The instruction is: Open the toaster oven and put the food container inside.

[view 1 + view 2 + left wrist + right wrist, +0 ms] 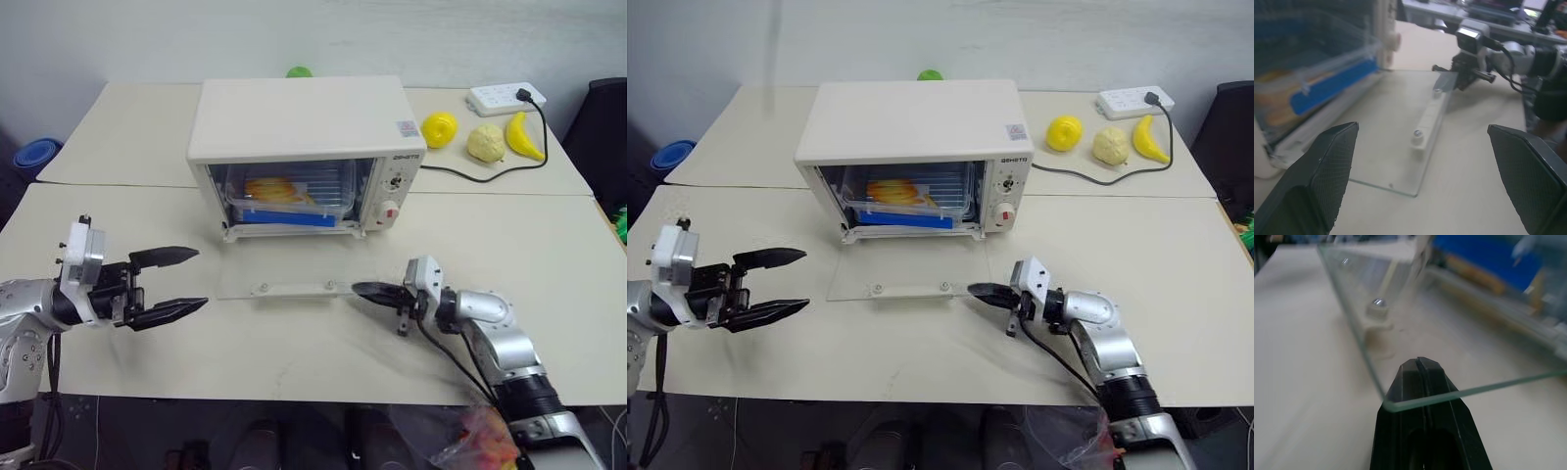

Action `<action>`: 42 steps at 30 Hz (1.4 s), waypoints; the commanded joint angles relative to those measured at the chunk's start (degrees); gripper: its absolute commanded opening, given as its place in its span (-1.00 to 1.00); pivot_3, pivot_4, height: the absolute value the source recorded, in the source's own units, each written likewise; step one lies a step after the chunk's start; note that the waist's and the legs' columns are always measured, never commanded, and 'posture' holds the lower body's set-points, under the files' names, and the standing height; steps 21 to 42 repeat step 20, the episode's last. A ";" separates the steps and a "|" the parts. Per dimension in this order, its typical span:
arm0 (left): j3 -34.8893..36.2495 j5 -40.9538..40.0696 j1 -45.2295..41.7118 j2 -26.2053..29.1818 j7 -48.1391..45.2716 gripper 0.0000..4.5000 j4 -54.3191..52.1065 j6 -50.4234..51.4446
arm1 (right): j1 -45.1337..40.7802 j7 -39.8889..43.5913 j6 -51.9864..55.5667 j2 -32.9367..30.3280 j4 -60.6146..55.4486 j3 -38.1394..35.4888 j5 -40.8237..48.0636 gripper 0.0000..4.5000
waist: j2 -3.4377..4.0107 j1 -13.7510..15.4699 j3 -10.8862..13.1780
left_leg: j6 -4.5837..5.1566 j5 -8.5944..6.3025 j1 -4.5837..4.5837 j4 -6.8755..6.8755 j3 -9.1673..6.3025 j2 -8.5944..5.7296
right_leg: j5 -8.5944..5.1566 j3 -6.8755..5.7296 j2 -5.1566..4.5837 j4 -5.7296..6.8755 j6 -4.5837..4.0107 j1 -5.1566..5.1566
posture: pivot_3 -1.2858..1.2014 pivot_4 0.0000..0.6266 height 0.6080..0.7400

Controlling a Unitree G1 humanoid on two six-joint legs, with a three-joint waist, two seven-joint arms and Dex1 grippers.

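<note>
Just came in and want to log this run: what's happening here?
A two-armed robot is loading a toaster oven. Its glass door lies folded down flat, and the food container already sits inside on the rack. The left gripper hangs open beside the door; the right gripper, fingers shut, sits under the door's corner.

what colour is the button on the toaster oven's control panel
Red. The button sits low on the toaster oven's front panel, clearest in the left eye view.
</note>
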 commanded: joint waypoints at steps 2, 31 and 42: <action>4.83 -1.20 -1.86 -2.05 7.80 0.99 -0.81 -0.35 | -4.36 -6.61 4.08 2.89 -6.47 -7.43 9.06 -1.00 | 0.00 0.00 0.00 | -0.01 0.01 -0.01 0.01 0.00 0.00 | 0.00 -0.01 0.01 0.02 0.00 -0.02 | 0.03 -0.52 1.00; 0.50 15.45 17.10 -1.86 4.10 1.00 2.61 -18.68 | 16.40 9.59 -10.37 -15.30 -13.17 -11.01 2.36 0.77 | -0.02 -0.05 -0.02 | 0.52 -0.29 0.13 -0.16 0.34 -0.01 | 0.10 0.17 -0.01 -0.47 0.19 0.17 | 0.03 -0.52 1.00; 0.50 15.45 17.10 -1.86 4.10 1.00 2.61 -18.68 | 16.40 9.59 -10.37 -15.30 -13.17 -11.01 2.36 0.77 | -0.02 -0.05 -0.02 | 0.52 -0.29 0.13 -0.16 0.34 -0.01 | 0.10 0.17 -0.01 -0.47 0.19 0.17 | 0.03 -0.52 1.00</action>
